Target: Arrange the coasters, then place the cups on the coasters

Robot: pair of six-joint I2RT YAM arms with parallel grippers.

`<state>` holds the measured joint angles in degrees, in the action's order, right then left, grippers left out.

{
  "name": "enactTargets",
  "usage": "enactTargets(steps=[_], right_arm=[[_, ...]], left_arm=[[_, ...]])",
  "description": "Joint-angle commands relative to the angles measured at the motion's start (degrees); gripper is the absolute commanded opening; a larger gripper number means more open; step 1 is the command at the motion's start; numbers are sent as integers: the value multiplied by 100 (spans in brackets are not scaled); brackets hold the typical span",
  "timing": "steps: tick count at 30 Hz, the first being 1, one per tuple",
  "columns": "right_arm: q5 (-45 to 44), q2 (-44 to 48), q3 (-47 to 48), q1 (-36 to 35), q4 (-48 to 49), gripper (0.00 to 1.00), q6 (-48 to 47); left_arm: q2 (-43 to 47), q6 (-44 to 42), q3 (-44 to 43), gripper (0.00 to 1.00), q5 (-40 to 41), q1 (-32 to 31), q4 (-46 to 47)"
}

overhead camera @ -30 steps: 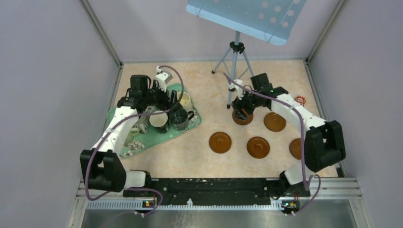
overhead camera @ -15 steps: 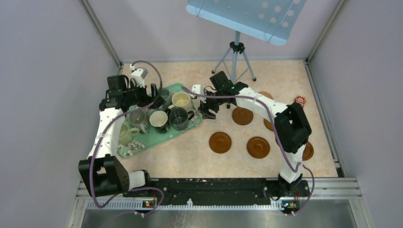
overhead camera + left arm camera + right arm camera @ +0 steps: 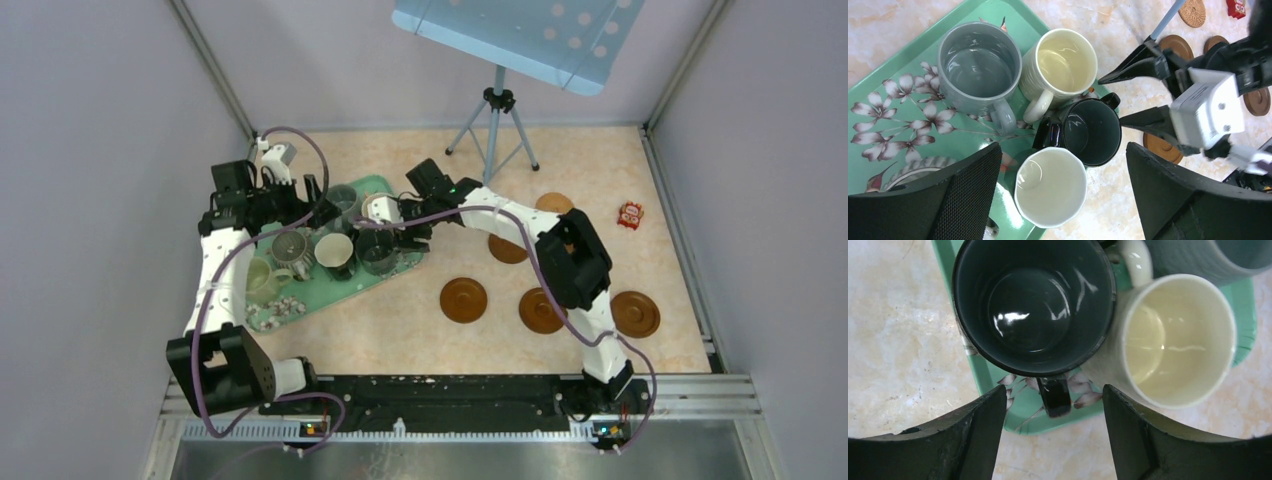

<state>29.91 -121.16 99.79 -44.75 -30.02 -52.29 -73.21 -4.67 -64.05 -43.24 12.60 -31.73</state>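
Note:
Several brown coasters (image 3: 463,299) lie on the table right of the tray, and several show in the left wrist view. On the green floral tray (image 3: 300,300) stand the cups: grey-blue (image 3: 979,67), cream (image 3: 1067,60), dark green-grey (image 3: 1095,131) and cream-inside (image 3: 1050,186). A ribbed grey cup (image 3: 292,245) and a pale green one (image 3: 258,278) stand further left. My left gripper (image 3: 1063,152) hangs open above the cups, holding nothing. Beside the tray's right corner my right gripper (image 3: 1053,392) is open, and the dark cup's handle (image 3: 1055,395) sits between its fingers, untouched.
A tripod (image 3: 495,110) with a blue board stands at the back centre. A small red packet (image 3: 630,214) lies at the right. Grey walls close in both sides. Printed flowers show at the tray's near end (image 3: 283,308).
My right arm swung left from the coasters to the tray and now straddles the dark cup's handle. My left gripper shifted left and back over the tray, still open.

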Motion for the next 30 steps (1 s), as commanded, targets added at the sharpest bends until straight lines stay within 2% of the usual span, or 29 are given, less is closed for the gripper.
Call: enactTargets(steps=[1,9,15,21,27,30], right_arm=[[-133,-204,266,-300,-73,69,-540],[-285,-316,235,-466,-184,59,-423],[-292,-320,177,-466,-4,47,23],[-314,-264,130,-466,114,28,330],[-445,-100,73,-465,142,2,586],[-495,2,23,-465,200,0,760]], left_arm=[[260,59,80,99,-298,109,147],[290,74,147,99,-348,171,192],[355,95,223,99,-366,220,251],[332,92,243,99,-413,286,254],[360,65,329,99,-543,348,264],[315,55,319,99,-541,347,268]])
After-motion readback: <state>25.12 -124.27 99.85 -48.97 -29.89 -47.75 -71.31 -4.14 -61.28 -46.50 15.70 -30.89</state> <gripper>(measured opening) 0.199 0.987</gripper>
